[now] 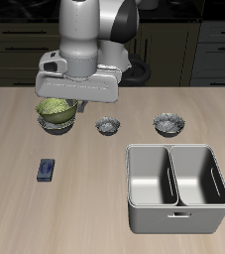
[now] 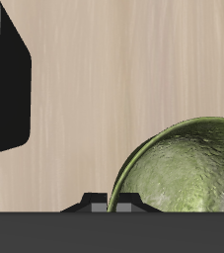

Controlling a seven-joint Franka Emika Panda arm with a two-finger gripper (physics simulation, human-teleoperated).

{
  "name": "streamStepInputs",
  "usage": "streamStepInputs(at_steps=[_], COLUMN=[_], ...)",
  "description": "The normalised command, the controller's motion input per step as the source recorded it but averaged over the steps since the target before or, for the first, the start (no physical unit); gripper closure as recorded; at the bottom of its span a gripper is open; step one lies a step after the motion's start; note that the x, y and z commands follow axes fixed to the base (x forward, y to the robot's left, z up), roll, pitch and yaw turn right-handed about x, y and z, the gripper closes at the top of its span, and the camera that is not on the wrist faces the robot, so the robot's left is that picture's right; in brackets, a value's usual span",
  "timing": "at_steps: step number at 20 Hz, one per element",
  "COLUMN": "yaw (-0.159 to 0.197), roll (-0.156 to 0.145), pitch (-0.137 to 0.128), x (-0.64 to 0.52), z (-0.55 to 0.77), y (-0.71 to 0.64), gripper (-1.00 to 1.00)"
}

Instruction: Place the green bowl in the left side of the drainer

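The green bowl (image 1: 55,109) is small, yellow-green and faceted, and sits at the back of the table under the robot's hand, a grey patterned bowl below it. My gripper (image 1: 66,99) is right at its rim and appears shut on it. In the wrist view the green bowl (image 2: 183,168) fills the lower right close up, its rim meeting my gripper (image 2: 113,206), whose fingertips barely show. The drainer (image 1: 176,149), a light-grey tub with two deep compartments, stands near the table's front edge, well away from the bowl. Both compartments look empty. One corner of the drainer (image 2: 5,89) shows in the wrist view.
Two small grey patterned bowls (image 1: 107,125) (image 1: 168,123) stand between the green bowl and the drainer, just behind the tub. A small blue flat object (image 1: 47,171) lies nearer the table's front edge. Dark cabinets run behind the table.
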Motion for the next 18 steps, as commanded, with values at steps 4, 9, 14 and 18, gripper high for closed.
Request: streamStepInputs(at_steps=[4,9,14,18], yaw=[-0.011,0.003,0.008,0.001], roll=[0.001,-0.003,0.011,0.023], pitch=[-0.012,-0.027,-0.003,0.004], x=[-0.04,-0.05,0.04,0.12], z=[0.24,0.31,0.17,0.04], y=[0.11,0.21,0.27,0.22], gripper=[1.0,1.0,1.0,1.0])
